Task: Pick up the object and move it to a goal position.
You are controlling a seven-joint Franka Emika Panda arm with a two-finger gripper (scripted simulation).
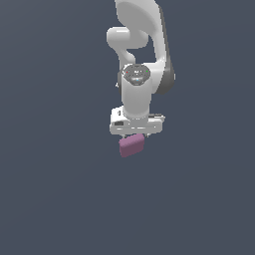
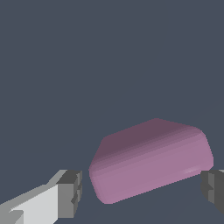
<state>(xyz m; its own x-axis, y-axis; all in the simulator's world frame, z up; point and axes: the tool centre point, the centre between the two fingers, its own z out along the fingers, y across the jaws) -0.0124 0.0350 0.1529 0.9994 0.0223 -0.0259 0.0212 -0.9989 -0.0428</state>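
The object (image 2: 151, 159), a mauve-pink block lying tilted on the dark tabletop (image 1: 55, 199), sits between the spread fingers (image 2: 70, 192) of the end effector (image 1: 133, 135), which is released with a visible gap on the left side only.

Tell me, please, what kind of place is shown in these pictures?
Most likely a bare simulated test scene, not a real room. A white robot arm hangs over a flat, featureless grey-blue ground, and the only object is a mauve-pink block below its gripper.
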